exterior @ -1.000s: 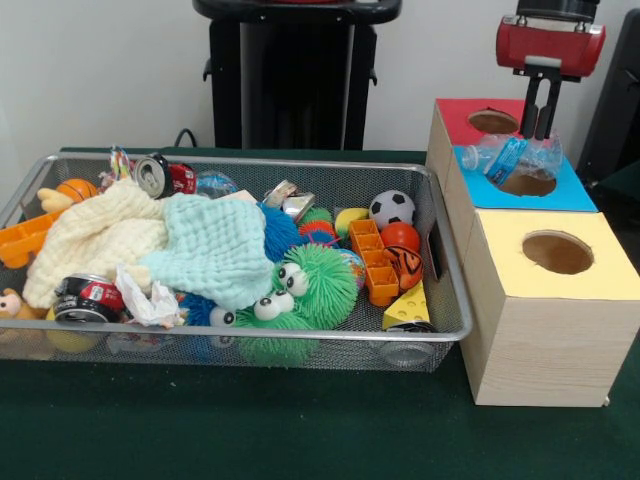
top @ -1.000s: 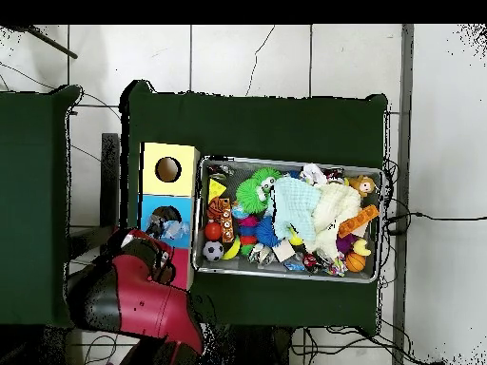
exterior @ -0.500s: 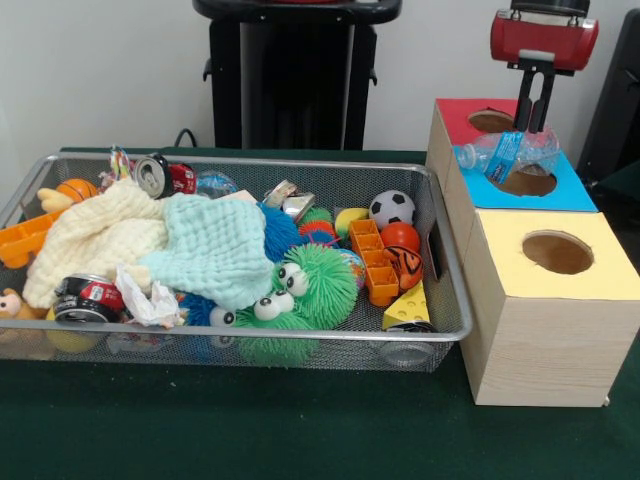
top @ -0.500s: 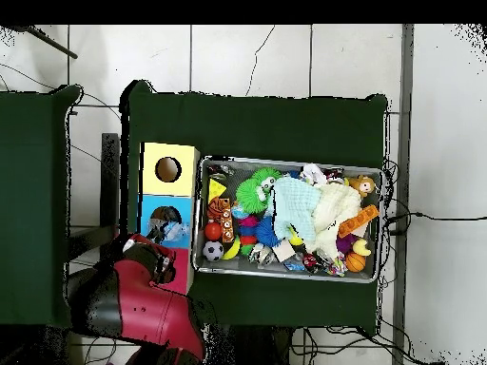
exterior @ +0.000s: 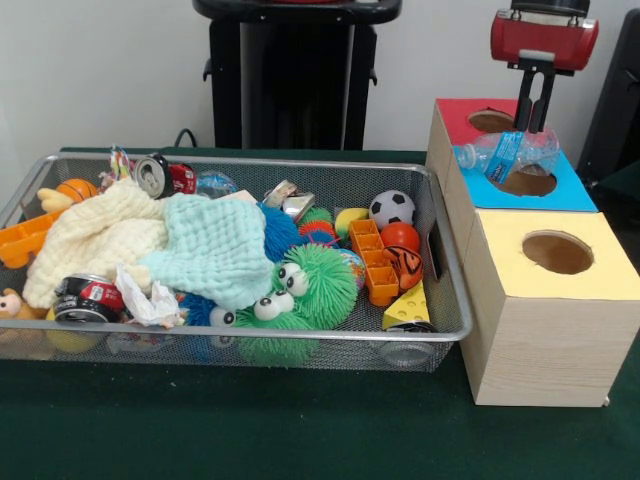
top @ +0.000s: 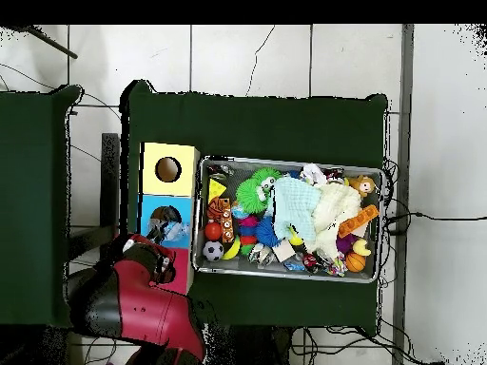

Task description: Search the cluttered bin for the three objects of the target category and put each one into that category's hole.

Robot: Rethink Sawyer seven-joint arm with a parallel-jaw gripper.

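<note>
you've got a dark green table cloth (exterior: 300, 430) under everything, and a black stand (exterior: 296, 75) against the pale wall behind it. from above, a second green-covered table (top: 33, 204) sits off to one side, apart from the main one. the floor is light tile (top: 247, 57) with a crack running through it (upper middle of the overhead view). black cables (top: 423, 217) trail across the tiles on the side away from the second table, and more cable loops lie near the bottom edge.
</note>
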